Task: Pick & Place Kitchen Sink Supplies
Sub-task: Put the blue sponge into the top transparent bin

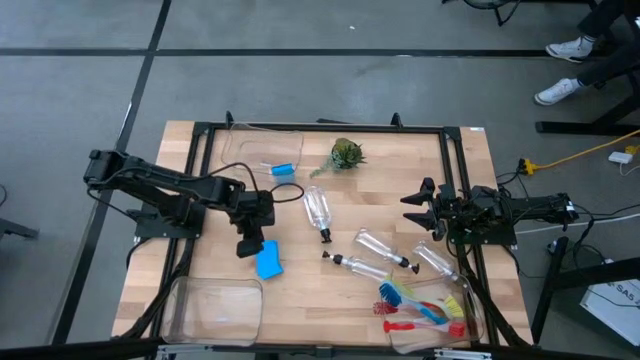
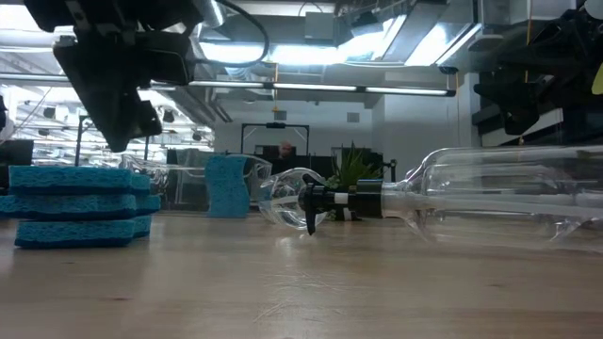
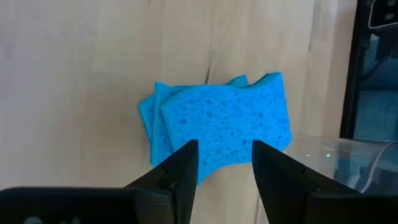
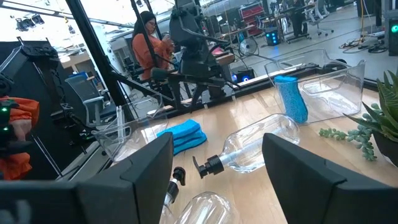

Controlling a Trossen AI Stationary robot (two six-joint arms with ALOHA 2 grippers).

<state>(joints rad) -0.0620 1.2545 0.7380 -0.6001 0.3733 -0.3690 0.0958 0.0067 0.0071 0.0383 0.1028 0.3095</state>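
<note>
Here left gripper (image 3: 224, 163) open above blue sponge stack (image 1: 269, 260) (bin (image 1: 212, 310) close by); right gripper (image 1: 424, 209) open near table edge.

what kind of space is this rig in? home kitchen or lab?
Looks like a lab or open workshop, not a kitchen: a wooden table in a black frame on a grey floor, exposed ceiling lights, and a person at desks behind.

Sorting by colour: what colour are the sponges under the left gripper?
Blue sponges; left wrist view.
</note>
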